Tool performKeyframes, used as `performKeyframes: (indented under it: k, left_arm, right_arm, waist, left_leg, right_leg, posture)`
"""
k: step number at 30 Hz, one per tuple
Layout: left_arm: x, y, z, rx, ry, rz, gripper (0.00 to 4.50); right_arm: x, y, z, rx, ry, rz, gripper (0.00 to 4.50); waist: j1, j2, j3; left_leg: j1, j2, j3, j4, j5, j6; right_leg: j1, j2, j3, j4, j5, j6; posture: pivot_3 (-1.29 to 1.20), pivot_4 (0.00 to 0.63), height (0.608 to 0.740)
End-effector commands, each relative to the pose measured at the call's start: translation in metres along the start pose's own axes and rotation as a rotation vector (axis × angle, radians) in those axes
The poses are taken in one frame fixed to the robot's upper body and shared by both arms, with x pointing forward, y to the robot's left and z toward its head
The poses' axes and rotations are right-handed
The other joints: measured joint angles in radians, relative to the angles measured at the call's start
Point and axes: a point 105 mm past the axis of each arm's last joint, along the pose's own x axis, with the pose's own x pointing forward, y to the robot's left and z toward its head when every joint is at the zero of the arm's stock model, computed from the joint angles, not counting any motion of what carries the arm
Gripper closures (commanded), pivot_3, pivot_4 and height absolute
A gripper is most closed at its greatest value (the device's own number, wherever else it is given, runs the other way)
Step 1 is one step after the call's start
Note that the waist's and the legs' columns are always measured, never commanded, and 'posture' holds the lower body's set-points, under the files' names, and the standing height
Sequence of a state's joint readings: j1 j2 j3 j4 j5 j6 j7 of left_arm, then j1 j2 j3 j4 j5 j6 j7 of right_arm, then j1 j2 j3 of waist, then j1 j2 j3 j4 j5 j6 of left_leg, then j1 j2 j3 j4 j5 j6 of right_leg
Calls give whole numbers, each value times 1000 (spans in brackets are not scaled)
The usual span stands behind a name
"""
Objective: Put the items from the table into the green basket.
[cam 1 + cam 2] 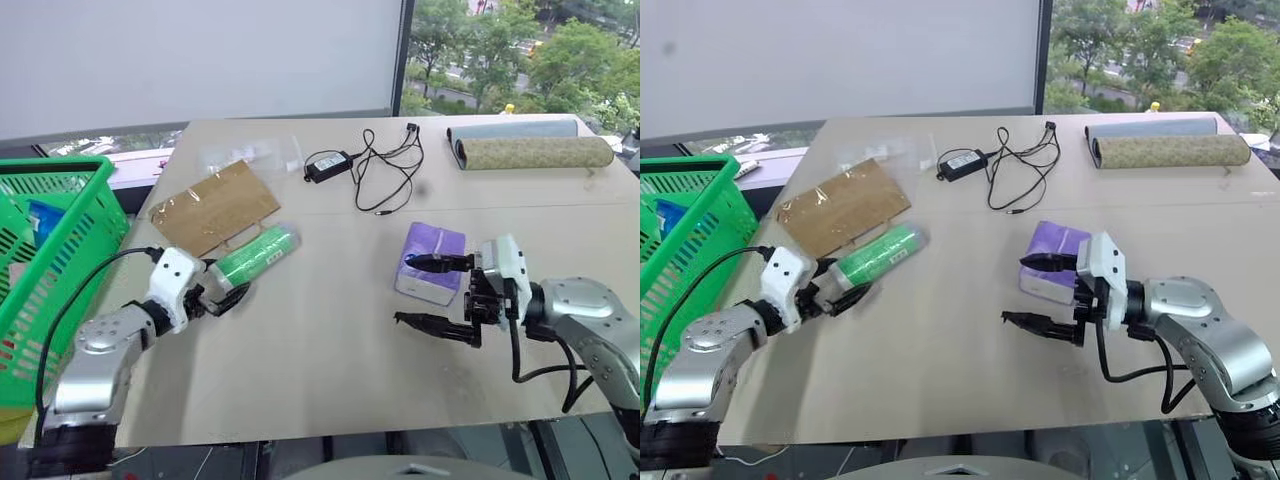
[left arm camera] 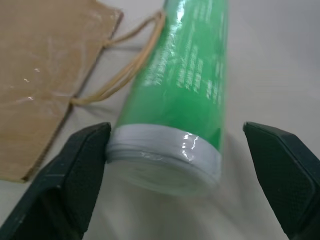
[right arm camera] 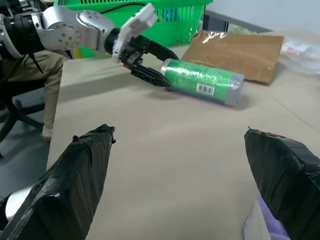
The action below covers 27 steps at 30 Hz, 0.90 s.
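The green roll [image 1: 254, 256] (lying on the worktop [image 1: 330, 350] beside the paper bag [image 1: 212, 207]) is being straddled by the wide-open left end effector [image 1: 228, 297]; the right end effector [image 1: 437, 293], likewise open and empty, is being held beside the purple tissue pack [image 1: 434, 261].

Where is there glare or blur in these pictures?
Left wrist view: shiny glare streaks on the green roll's plastic wrap, and its near cap looks soft. Right wrist view: the gripper's own fingers are blurred close up. Head views: the brown paper bag carries pale sheen.

Head views overlook the table [image 1: 330, 340]; wrist views (closer) share the green roll [image 3: 202, 81].
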<state>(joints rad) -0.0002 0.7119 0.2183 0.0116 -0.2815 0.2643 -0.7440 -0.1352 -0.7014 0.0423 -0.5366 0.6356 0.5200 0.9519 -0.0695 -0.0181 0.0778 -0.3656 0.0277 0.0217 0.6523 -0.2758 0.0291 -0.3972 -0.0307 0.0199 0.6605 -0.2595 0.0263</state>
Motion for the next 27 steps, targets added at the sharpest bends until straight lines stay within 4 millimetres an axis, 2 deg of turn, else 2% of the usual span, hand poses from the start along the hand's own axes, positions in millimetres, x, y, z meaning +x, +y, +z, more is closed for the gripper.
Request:
performKeyframes:
  k: [1, 2, 3, 5, 8, 10, 11, 14, 17, 19, 22, 24, 27]
  left_arm:
    - [9, 1, -1, 40, 3, -12, 124]
    - [10, 1, -1, 43, 3, -16, 124]
    - [12, 1, 0, 39, -5, -19, 490]
    - [14, 0, 1, 37, -22, -31, 916]
    - [14, -2, 3, 30, -42, -41, 2211]
    - [12, -4, 6, 36, -60, -46, 2402]
    - [9, -6, 16, 37, -106, -50, 2408]
    - [-2, -10, 66, 10, -310, -58, 2417]
    - [-21, 12, 120, -44, -501, 54, 2417]
    - [-39, 37, 138, -23, -529, 182, 2417]
    - [-77, 86, 142, 46, -491, 449, 2417]
    - [-109, 115, 135, 79, -446, 627, 2417]
    - [-143, 137, 118, 79, -369, 784, 2417]
  right_arm:
    - [5, 2, 11, -58, -25, 0, 0]
    - [6, 2, 13, -61, -29, -2, 0]
    - [7, 2, 14, -64, -34, 0, 0]
    - [9, 2, 18, -64, -47, -1, 0]
    - [9, 0, 20, -65, -48, -7, 0]
    - [9, -1, 19, -69, -41, -11, 0]
    - [8, -2, 20, -69, -39, -12, 0]
    - [13, -4, 32, -56, -93, 8, 0]
    - [21, -4, 52, -33, -187, 51, 0]
    - [25, -5, 62, -20, -229, 77, 0]
    - [31, -8, 75, -10, -282, 117, 0]
    - [35, -11, 84, -23, -312, 139, 0]
    - [39, -14, 95, -31, -352, 161, 0]
  waist:
    - [-1, 0, 0]
    - [-1, 0, 0]
    - [-2, 0, 0]
    - [-3, 0, 0]
    - [-1, 0, 0]
    - [0, 0, 0]
    - [-1, 0, 0]
    - [0, -3, 3]
    - [5, -9, 6]
    - [6, -9, 6]
    - [-2, -9, 6]
    - [2, -8, 6]
    - [15, -8, 6]
  left_leg:
    - [0, 0, 0, 0, 0, 0]
    - [0, 0, 0, 0, 0, 0]
    - [0, 0, 0, 0, 0, 0]
    - [0, 0, 0, 0, 0, 0]
    - [0, 0, 0, 0, 0, 0]
    - [0, 0, -1, 0, 0, 0]
    - [0, -1, -1, 0, 0, 0]
    - [-1, 0, 0, 0, 0, 0]
    - [-3, 1, -4, 1, 0, 0]
    - [-3, 1, -5, 1, 0, 0]
    - [-1, 2, -4, 0, 0, 0]
    - [2, 2, -2, -2, 0, 0]
    - [-1, 2, -2, -3, 0, 0]
  right_leg:
    - [0, 0, 0, 0, 0, 0]
    - [0, 0, 0, 0, 0, 0]
    - [0, 0, 0, 1, 0, 0]
    - [0, -1, 0, 1, 0, 0]
    - [0, -1, 0, 1, 0, 0]
    - [0, -3, -1, 1, 0, 0]
    - [0, -3, -1, 1, 0, 0]
    - [-1, -5, 0, 1, 0, 0]
    - [-1, -6, -3, 2, 1, 0]
    - [-1, -5, -4, 2, 1, 0]
    - [-1, -3, -2, 3, 1, 0]
    - [-2, -2, -1, 2, 1, 0]
    - [-4, -3, -2, 2, 1, 0]
  posture:
    - [-162, 54, 740]
    - [-162, 54, 740]
    - [-169, 55, 740]
    - [-172, 54, 740]
    - [-167, 56, 740]
    - [-164, 57, 740]
    - [-143, 60, 740]
    - [-111, 62, 740]
    - [-62, 60, 740]
    - [-33, 55, 740]
    - [-1, 51, 740]
    - [11, 50, 740]
    - [38, 51, 740]
